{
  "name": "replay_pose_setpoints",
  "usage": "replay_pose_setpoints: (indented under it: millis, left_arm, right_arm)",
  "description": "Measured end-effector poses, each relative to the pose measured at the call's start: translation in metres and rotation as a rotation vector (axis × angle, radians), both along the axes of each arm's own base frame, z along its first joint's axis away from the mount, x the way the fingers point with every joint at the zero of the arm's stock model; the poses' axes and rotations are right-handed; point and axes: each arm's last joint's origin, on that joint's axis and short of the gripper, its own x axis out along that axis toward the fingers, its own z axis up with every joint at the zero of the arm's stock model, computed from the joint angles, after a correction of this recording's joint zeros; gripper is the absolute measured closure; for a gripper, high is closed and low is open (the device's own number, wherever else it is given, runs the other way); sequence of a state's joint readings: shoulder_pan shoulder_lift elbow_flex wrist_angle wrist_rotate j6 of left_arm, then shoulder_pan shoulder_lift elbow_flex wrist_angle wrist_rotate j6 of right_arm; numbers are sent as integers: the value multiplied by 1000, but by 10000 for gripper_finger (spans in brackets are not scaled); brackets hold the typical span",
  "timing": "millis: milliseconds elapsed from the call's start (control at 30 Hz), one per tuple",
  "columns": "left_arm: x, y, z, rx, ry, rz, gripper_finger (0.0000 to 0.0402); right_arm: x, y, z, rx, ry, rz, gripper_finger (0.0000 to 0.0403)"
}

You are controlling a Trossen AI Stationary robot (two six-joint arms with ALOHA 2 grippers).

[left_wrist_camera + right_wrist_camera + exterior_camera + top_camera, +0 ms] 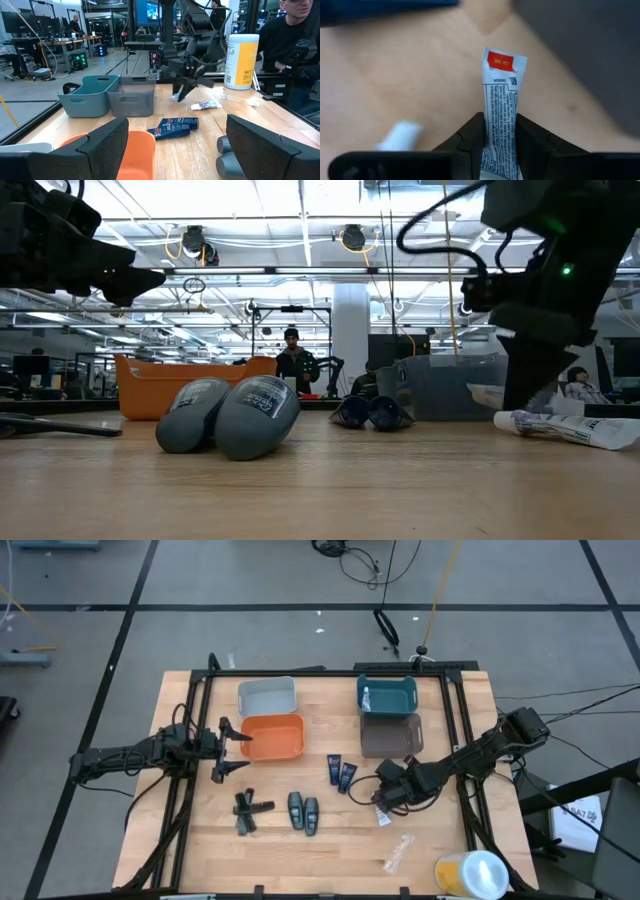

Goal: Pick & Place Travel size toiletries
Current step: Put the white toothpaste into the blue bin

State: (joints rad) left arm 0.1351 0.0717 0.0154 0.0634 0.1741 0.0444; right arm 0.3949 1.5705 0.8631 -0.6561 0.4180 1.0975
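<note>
Item: one silvery-white tube point(501, 105), printed, with a red patch at its crimped end. It was clamped between the jaws of the right gripper point(385, 797), low over the worktop point(330, 840) at about 4 o'clock of centre. A second silvery-white tube point(384, 816) lay on the wood just beside it, at 6 o'clock of the gripper.

Nearby stock: two dark blue tubes point(340, 773) at 9 o'clock of the gripper; two dark grey oval pieces point(303, 811) at 6 o'clock of centre; black stick-shaped pieces point(247, 811) at 7 o'clock.

Receptacles: grey bin point(390, 735) at 12 o'clock of the gripper, teal bin point(387, 693) beyond it; orange bin point(272, 737) and pale grey bin point(267, 696) at 10 to 11 o'clock of centre.

Left gripper point(228, 748): jaws apart, empty, waiting at 9 o'clock beside the orange bin.

Risks, as judged: the hold sat on the tube's narrow flat body, so it could pivot or slip during transfer; a low path could strike the grey bin's wall; the neighbouring tube could be knocked.
</note>
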Motion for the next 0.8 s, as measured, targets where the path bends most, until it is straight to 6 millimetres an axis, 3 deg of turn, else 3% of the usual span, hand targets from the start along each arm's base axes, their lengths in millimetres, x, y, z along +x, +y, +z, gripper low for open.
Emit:
replay_pose_setpoints:
  millis: [800]
  left_arm:
    - [0,0,0,0,0,0,73]
  right_arm:
    - [18,17,14,-22,-166,352,317]
